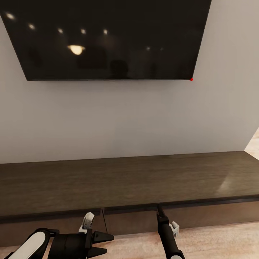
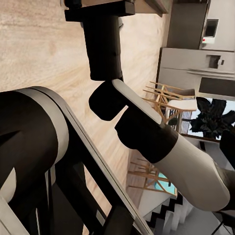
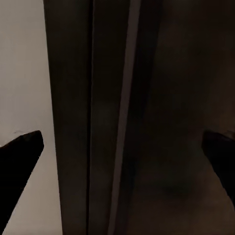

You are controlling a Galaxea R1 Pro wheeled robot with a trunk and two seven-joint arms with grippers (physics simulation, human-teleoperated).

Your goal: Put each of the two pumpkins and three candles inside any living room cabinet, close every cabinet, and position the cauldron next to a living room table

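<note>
Before me, low against the pale wall (image 1: pixel 129 118) and under a dark wall-mounted screen (image 1: pixel 108 36), runs the cabinet (image 1: pixel 129 180): long, dark-brown wood with a flat glossy top and handleless fronts split by narrow vertical seams. My right gripper (image 1: pixel 158 209) reaches up to its top front edge; in the right wrist view its fingertips (image 3: pixel 22 147) stand wide apart. My left gripper (image 1: pixel 104 240) hangs just before the fronts over the light plank floor (image 1: pixel 216 244), its jaws spread apart.

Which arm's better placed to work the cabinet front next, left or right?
Right, probably. The right tool is up at the cabinet top edge by a front seam, fingers apart. The left tool hangs lower, pointing sideways over the floor.
</note>
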